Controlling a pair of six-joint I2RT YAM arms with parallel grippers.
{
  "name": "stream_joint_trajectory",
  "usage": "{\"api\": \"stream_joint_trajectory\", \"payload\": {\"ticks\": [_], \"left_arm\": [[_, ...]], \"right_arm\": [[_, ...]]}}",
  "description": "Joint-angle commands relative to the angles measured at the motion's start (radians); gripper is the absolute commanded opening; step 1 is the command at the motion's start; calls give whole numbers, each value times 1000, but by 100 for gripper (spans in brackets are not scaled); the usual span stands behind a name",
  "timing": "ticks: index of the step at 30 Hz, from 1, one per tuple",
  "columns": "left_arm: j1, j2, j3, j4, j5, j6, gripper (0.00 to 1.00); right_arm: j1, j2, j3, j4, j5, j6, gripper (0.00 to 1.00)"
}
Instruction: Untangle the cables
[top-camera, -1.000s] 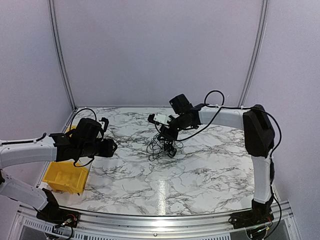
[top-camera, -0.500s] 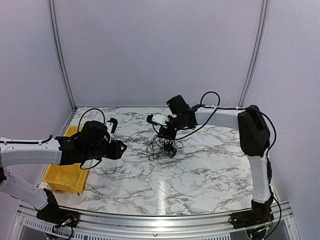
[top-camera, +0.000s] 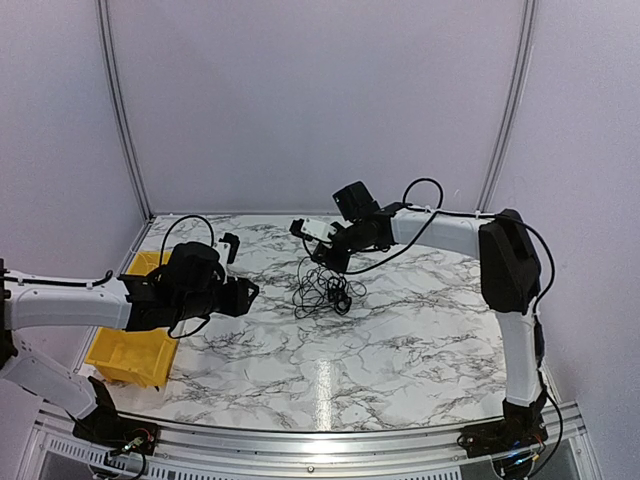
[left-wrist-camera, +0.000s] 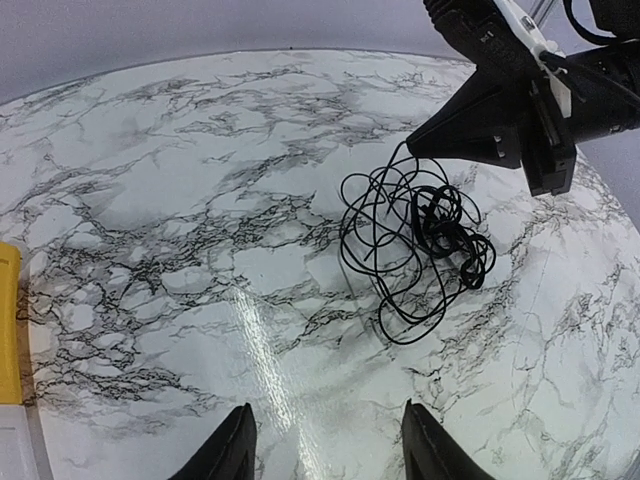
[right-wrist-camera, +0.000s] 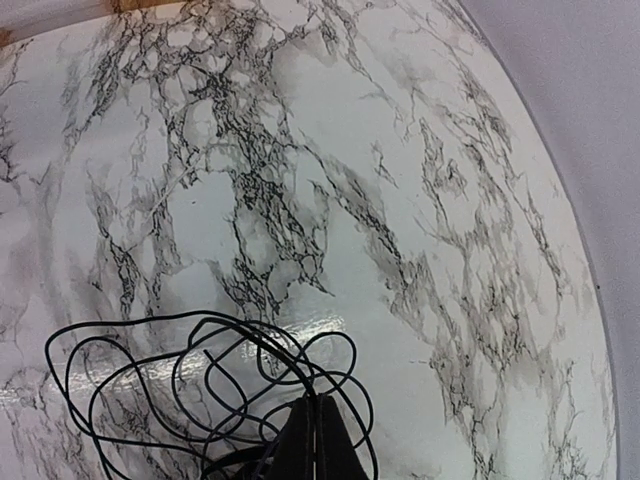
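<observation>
Cables (left-wrist-camera: 437, 225), a light, limp tangle mid-way along the bench (top-camera: 420, 330) toward its far edge, pinched by 1 top strand in the closed right gripper (right-wrist-camera: 316, 408); left gripper (left-wrist-camera: 325, 440) part-open, empty, best taking an outer loop

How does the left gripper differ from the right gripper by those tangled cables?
The left gripper stands open and empty; the right gripper is shut on a strand of the cables. The left gripper is apart from the bunch; the right gripper touches its far edge. Both point at the cables.
</observation>
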Motion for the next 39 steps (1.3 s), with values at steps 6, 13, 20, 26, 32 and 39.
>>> {"api": "stream_joint_trajectory", "payload": {"ticks": [6, 13, 20, 26, 32, 39], "left_arm": [[-19, 40, 21, 166, -34, 97, 56], [-36, 148, 138, 305, 59, 143, 59], [-92, 338, 337, 354, 119, 172, 60], [-96, 533, 420, 437, 114, 143, 44], [-96, 705, 465, 553, 152, 124, 27], [-96, 762, 474, 575, 168, 101, 24]], "right_arm": [[1, -321, -11, -77, -149, 74, 0], [0, -428, -20, -116, -221, 117, 0], [0, -476, 28, -161, -279, 135, 0], [1, -552, 135, -188, -318, 142, 0], [-7, -632, 265, -206, -322, 147, 0], [-111, -670, 334, -208, -419, 206, 0]]}}
